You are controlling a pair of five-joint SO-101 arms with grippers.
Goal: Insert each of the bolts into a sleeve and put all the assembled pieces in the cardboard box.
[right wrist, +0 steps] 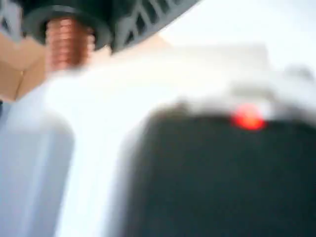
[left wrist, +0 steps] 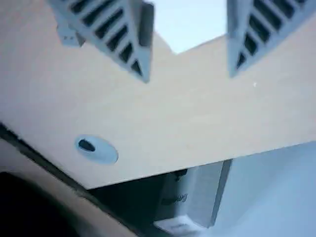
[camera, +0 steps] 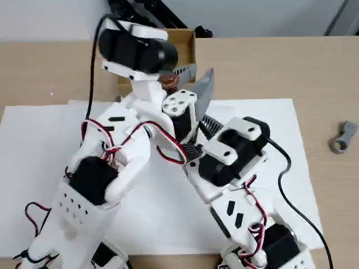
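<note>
**Sleeved bolt held at the box's edge**

Above the table [camera: 291, 67], beside the cardboard box [camera: 188, 47], the left claw [left wrist: 187, 71] gapes wide and empty. The right claw [right wrist: 74, 22] grips an assembled piece [right wrist: 69, 49], its copper threads showing. The release looks best made squarely over the opening, clear of the crowding left arm. That arm hides the box's inside, so its contents cannot be told.

Light wood table [camera: 280, 67], a big white paper sheet [camera: 168, 218] spread on it, and a plain pale wall [camera: 50, 17] behind the table's far edge.
</note>
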